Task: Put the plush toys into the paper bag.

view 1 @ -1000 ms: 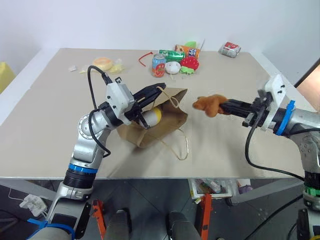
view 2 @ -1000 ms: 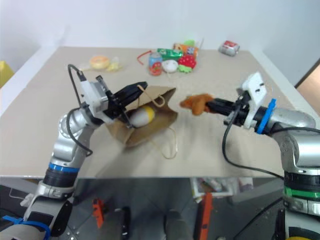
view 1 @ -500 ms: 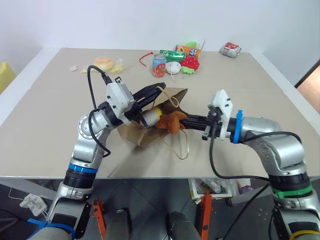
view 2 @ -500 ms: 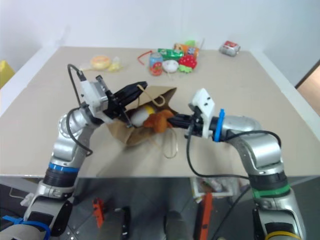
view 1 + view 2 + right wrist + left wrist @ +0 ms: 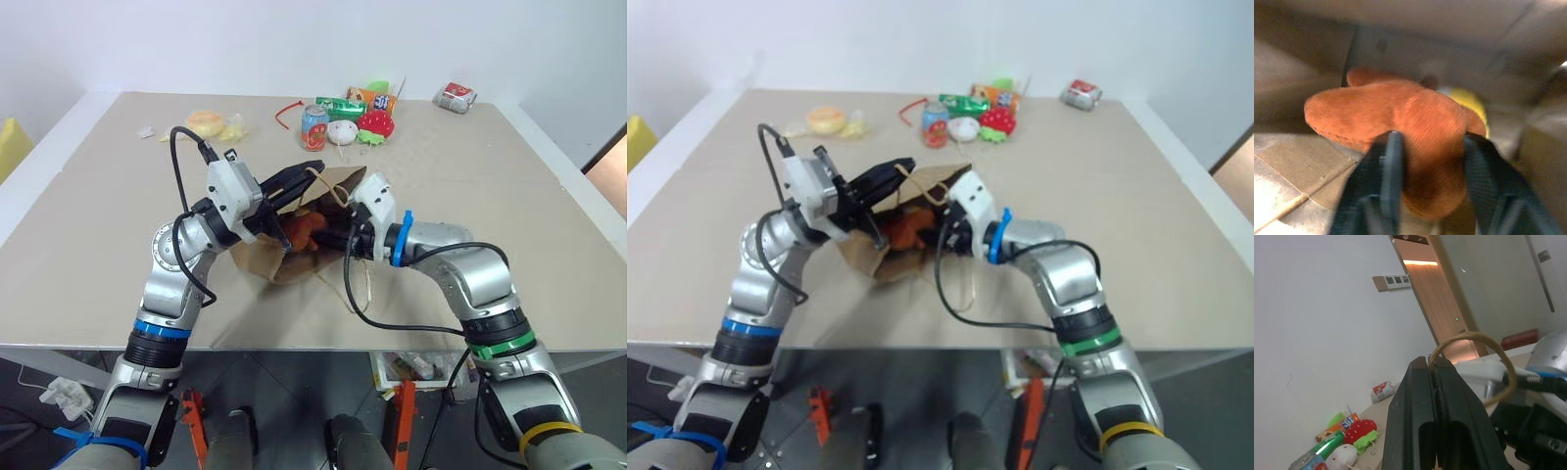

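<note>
My right claw (image 5: pixel 1427 176) is inside the mouth of the paper bag (image 5: pixel 266 262), with the brown toy (image 5: pixel 1400 125) sitting between its two fingers (image 5: pixel 1388 169). A second ago this claw hung out over the open table, well to the right of the bag, clamped on that toy; since then it has swung across and pushed in through the opening. The fingers have also begun to spread. They now stand on either side of the toy's body, and I cannot tell whether they still press it or have let go.

Just past the toy, deeper in the bag, a yellow end (image 5: pixel 1469 105) shows behind it. I take that for the white and yellow toy, already lying inside. The bag's brown walls close round the claw above and below.

My left claw (image 5: pixel 294 186) is beside the right one, at the top lip of the bag. Its fingers are pressed tight together on one of the thin loop handles (image 5: pixel 1474 340), holding the mouth up and open; it has not shifted.

So both toys are now in the bag, as far as I can judge. What remains is to finish spreading the fingers and draw the right claw out without dragging the brown toy along.
</note>
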Controlling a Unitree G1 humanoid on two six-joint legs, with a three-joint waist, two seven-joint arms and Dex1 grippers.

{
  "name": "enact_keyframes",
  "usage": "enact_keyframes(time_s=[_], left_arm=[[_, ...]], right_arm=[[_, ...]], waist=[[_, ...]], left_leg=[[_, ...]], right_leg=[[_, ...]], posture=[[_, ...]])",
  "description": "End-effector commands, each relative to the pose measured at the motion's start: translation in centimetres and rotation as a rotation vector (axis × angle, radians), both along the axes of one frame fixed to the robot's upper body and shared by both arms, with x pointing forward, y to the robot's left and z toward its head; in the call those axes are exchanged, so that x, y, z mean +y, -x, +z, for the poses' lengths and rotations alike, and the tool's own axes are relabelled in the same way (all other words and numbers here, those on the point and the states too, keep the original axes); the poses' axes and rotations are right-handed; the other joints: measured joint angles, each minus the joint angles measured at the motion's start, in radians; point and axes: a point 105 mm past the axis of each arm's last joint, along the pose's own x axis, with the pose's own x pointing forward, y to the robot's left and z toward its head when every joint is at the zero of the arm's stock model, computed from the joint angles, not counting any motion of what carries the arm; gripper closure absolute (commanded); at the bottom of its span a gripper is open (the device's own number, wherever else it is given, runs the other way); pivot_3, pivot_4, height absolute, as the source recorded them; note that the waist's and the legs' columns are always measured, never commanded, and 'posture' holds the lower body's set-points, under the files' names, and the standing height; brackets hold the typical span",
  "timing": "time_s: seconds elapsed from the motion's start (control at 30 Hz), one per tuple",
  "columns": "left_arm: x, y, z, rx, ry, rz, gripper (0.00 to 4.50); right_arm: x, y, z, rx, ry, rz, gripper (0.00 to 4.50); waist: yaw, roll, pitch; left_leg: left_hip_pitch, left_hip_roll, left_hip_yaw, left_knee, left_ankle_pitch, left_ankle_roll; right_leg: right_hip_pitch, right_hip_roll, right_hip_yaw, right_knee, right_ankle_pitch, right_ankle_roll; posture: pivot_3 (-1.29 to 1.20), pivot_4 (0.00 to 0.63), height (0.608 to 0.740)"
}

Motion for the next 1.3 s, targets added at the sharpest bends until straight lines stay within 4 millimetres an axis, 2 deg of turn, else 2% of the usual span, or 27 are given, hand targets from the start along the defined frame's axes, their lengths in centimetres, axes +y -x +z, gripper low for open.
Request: enact_keyframes(time_s=[0.03, 0.13, 0.3, 0.47, 0.57, 0.63, 0.7, 0.77, 0.97, 1.13, 1.3], left_arm=[[0.0, 0.4, 1.3, -0.055, 0.015, -0.006, 4.50], [-0.1, 0.3, 1.3, -0.054, 0.017, -0.006, 4.50], [0.0, 0.2, 1.3, -0.051, 0.024, -0.004, 4.50], [0.0, 0.1, 1.4, -0.048, 0.032, -0.002, 4.50], [0.0, 0.1, 1.5, -0.050, 0.036, -0.002, 4.50], [0.1, 0.1, 1.5, -0.050, 0.036, 0.000, 4.50], [0.2, 0.1, 1.4, -0.050, 0.035, 0.001, 4.50], [0.3, 0.1, 1.4, -0.050, 0.034, 0.004, 4.50], [0.3, 0.1, 1.4, -0.051, 0.038, 0.006, 4.50], [0.3, 0.1, 1.4, -0.054, 0.038, 0.005, 4.50], [0.3, 0.2, 1.6, -0.058, 0.038, 0.009, 4.50]], right_arm=[[-0.7, 0.5, 2.3, -0.035, -0.056, 0.022, 1.26], [-1.6, 0.8, 2.9, -0.042, -0.075, 0.025, 1.26], [-3.4, 3.1, 4.6, -0.054, -0.154, 0.102, 1.26], [-4.3, 3.5, 5.1, -0.062, -0.181, 0.088, 1.26], [-6.1, 4.2, 5.8, -0.082, -0.217, 0.081, 1.26], [-7.3, 4.6, 4.5, -0.051, -0.164, 0.058, 1.26], [-8.1, 5.3, 1.9, 0.020, -0.065, 0.041, 1.26], [-8.3, 6.1, 0.1, 0.083, -0.024, 0.041, 1.26], [-7.6, 7.2, -2.2, 0.167, -0.010, 0.042, 1.26], [-6.6, 6.7, -3.5, 0.203, -0.023, 0.033, 1.26], [-6.5, 6.2, -4.7, 0.220, 0.004, 0.018, 1.26]], waist=[[0.000, 0.000, 0.000], [0.000, 0.000, 0.000], [0.001, 0.000, 0.000], [-0.001, 0.000, 0.000], [0.000, 0.000, 0.000], [0.002, 0.000, 0.000], [0.008, 0.000, 0.000], [0.010, 0.000, 0.000], [0.001, 0.000, 0.000], [0.000, 0.000, 0.000], [0.000, 0.000, 0.000]], left_leg=[[0.000, 0.000, 0.000, 0.000, 0.000, 0.000], [0.000, 0.000, 0.000, 0.000, 0.000, 0.000], [0.000, 0.000, 0.000, 0.000, 0.000, 0.000], [0.000, 0.001, 0.000, 0.000, 0.000, 0.000], [0.000, 0.001, 0.000, 0.000, 0.000, 0.000], [0.000, 0.001, 0.000, 0.000, 0.000, 0.000], [0.000, 0.000, 0.000, 0.001, 0.000, 0.000], [0.000, 0.000, 0.000, 0.001, 0.000, 0.000], [0.000, 0.000, 0.000, 0.001, 0.000, 0.000], [0.001, 0.000, 0.000, 0.001, 0.000, 0.000], [0.001, 0.000, 0.000, 0.002, 0.000, 0.000]], right_leg=[[0.000, 0.000, 0.000, 0.000, 0.000, 0.000], [0.000, 0.000, 0.000, 0.000, 0.000, 0.000], [0.000, 0.000, 0.000, 0.000, 0.000, 0.000], [0.000, 0.000, 0.000, 0.000, -0.001, 0.000], [0.000, 0.001, 0.000, 0.000, -0.001, -0.001], [0.000, 0.001, 0.000, 0.000, -0.001, -0.002], [0.001, 0.000, 0.000, 0.000, -0.001, -0.001], [0.001, -0.001, 0.000, 0.000, -0.002, -0.002], [0.000, -0.001, 0.000, 0.000, -0.003, -0.003], [0.001, -0.001, 0.000, 0.000, -0.002, -0.003], [0.001, -0.001, 0.000, 0.000, -0.001, -0.003]], posture=[[0.00, 0.150, 0.740], [0.00, 0.150, 0.740], [0.00, 0.150, 0.740], [0.00, 0.150, 0.740], [0.00, 0.150, 0.740], [0.00, 0.150, 0.740], [0.00, 0.150, 0.740], [0.00, 0.150, 0.740], [0.00, 0.150, 0.740], [0.00, 0.150, 0.740], [0.00, 0.150, 0.740]])
